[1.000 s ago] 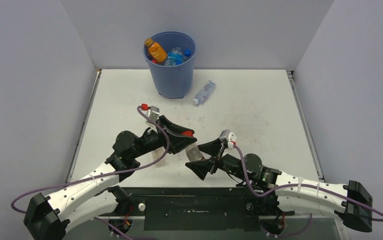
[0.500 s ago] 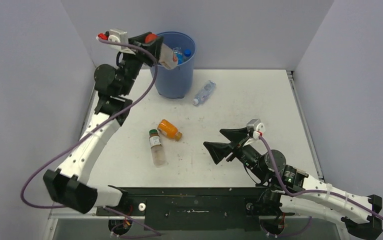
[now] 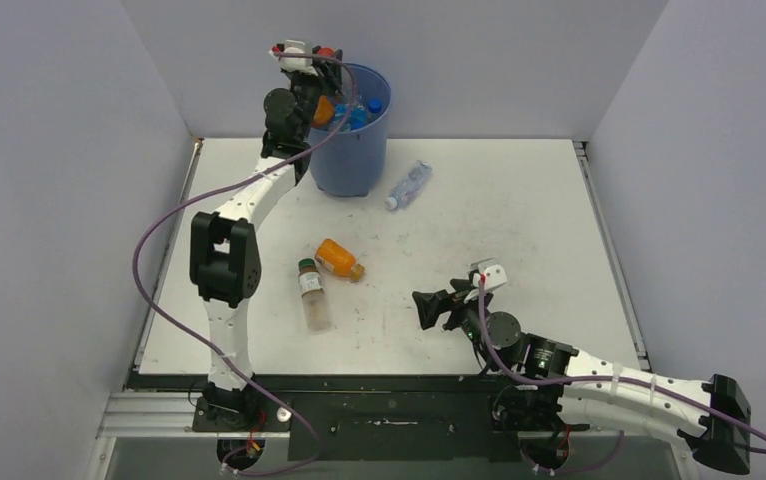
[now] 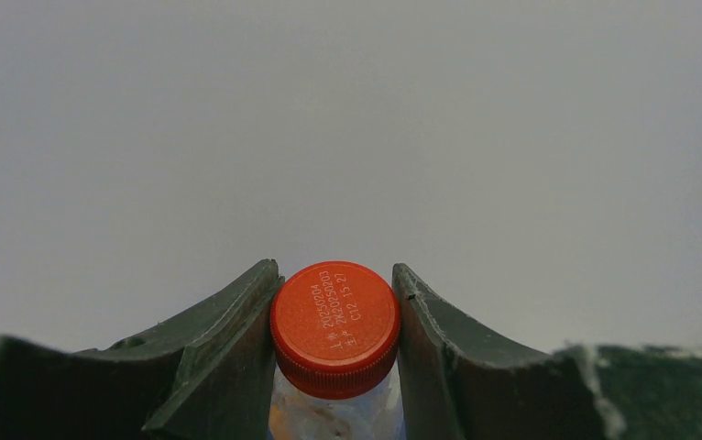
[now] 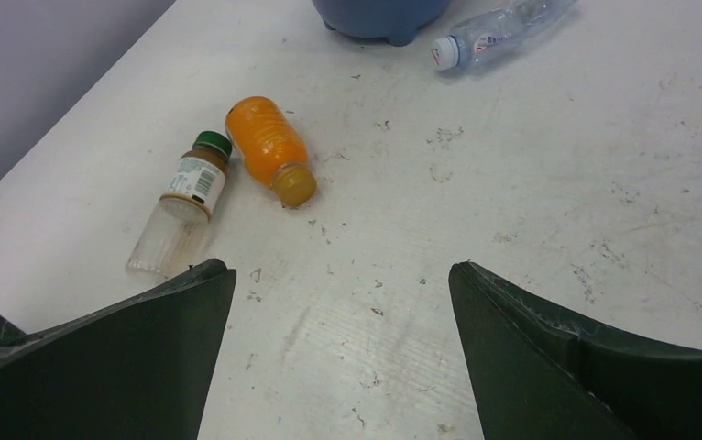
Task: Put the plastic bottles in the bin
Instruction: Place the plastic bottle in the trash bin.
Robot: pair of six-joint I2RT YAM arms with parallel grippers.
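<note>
- Left wrist view: I've got a red-capped bottle (image 4: 334,327) clamped at the neck between the fingers of the left gripper (image 4: 334,272). Its body is cut off by the bottom edge, and behind it there's only blank grey wall (image 4: 347,110).
- Overhead, that gripper is up at the left rim of the blue bin (image 3: 351,160) at the back of the table (image 5: 549,183). The arm hides most of the held bottle, so I only pick out the red cap.
- Inside the bin I see an orange bottle and some blue labels, too crowded to count.
- The right gripper (image 5: 336,275) hangs low near the front, fingers spread wide around bare tabletop.
- Ahead of it an orange bottle (image 5: 268,147) and a green-capped bottle (image 5: 182,206) lie close together. I can't tell if they touch.
- A clear bottle (image 5: 499,27) lies just beside the bin's base, its far end cut off in the wrist view.
- Bare tabletop runs from those bottles out to the right edge.
</note>
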